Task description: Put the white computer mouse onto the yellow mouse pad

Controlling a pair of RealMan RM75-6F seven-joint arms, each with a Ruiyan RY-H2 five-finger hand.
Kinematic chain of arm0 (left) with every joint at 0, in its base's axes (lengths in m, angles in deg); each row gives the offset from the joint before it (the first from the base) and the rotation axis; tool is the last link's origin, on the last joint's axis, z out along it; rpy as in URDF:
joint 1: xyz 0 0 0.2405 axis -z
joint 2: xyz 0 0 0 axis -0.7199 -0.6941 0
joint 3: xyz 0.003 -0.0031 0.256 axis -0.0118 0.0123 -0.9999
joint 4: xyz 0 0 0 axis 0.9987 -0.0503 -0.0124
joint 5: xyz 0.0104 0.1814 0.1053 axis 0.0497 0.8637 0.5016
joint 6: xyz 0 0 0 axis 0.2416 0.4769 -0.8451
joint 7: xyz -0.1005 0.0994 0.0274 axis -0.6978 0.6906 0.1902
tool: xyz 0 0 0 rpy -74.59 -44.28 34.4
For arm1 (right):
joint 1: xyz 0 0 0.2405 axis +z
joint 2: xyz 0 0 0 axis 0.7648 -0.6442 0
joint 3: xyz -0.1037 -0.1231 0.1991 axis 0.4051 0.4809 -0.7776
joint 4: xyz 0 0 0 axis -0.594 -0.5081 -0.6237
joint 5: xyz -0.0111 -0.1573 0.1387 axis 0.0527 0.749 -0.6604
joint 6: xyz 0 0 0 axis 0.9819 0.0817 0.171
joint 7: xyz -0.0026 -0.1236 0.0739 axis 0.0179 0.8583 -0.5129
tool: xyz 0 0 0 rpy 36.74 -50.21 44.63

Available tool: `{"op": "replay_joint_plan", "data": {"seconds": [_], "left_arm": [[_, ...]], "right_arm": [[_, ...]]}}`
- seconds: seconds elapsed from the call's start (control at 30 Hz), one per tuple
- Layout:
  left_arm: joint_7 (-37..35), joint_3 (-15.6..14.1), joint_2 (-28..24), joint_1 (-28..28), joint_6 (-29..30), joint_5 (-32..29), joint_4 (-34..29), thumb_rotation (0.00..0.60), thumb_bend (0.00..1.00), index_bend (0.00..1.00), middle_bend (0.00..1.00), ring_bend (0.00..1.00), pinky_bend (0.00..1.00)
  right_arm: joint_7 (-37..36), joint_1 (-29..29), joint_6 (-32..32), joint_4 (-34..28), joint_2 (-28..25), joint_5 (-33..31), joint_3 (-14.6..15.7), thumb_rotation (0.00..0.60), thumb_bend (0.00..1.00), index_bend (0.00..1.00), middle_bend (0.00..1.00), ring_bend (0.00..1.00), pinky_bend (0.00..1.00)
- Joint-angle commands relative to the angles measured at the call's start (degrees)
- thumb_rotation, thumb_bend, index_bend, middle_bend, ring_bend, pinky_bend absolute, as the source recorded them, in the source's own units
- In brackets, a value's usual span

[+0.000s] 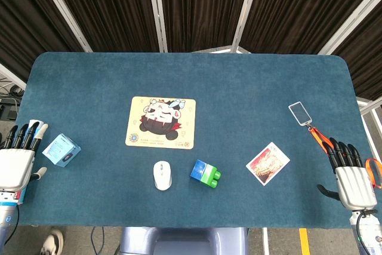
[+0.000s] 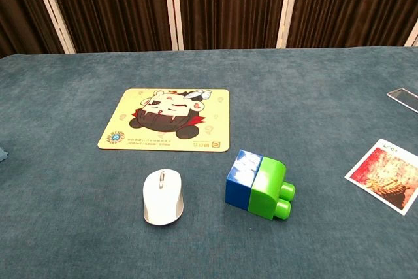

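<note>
The white computer mouse (image 1: 162,175) (image 2: 162,205) lies on the blue table near the front edge, just in front of the yellow mouse pad (image 1: 160,122) (image 2: 166,119), which shows a cartoon face. Mouse and pad are apart. My left hand (image 1: 18,158) hovers above the table's left edge with its fingers spread and holds nothing. At the right edge my right hand (image 1: 351,174) is likewise open and empty. Both hands are far from the mouse and show only in the head view.
A blue and green toy block (image 1: 205,173) (image 2: 257,183) sits right of the mouse. A picture card (image 1: 268,163) (image 2: 386,175) lies further right, a badge holder (image 1: 300,113) with an orange lanyard beyond it. A small light-blue box (image 1: 61,150) lies near my left hand.
</note>
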Motion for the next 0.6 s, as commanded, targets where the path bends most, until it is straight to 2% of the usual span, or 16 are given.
{"op": "replay_joint_plan", "data": {"seconds": [0.03, 0.6], "left_arm": [[0.02, 0.02, 0.01, 0.01, -0.02, -0.02, 0.02, 0.6, 0.11, 0.0, 0.0, 0.0, 0.0], [0.5, 0.18, 0.18, 0.12, -0.12, -0.34, 0.14, 0.6, 0.11, 0.0, 0.0, 0.0, 0.0]], "right_arm": [[0.02, 0.0, 0.0, 0.01, 0.01, 0.02, 0.0, 0.6, 0.09, 0.0, 0.0, 0.0, 0.0], [0.37, 0.17, 0.31, -0.1, 0.07, -0.21, -0.08, 0.6, 0.09, 0.0, 0.0, 0.0, 0.0]]}}
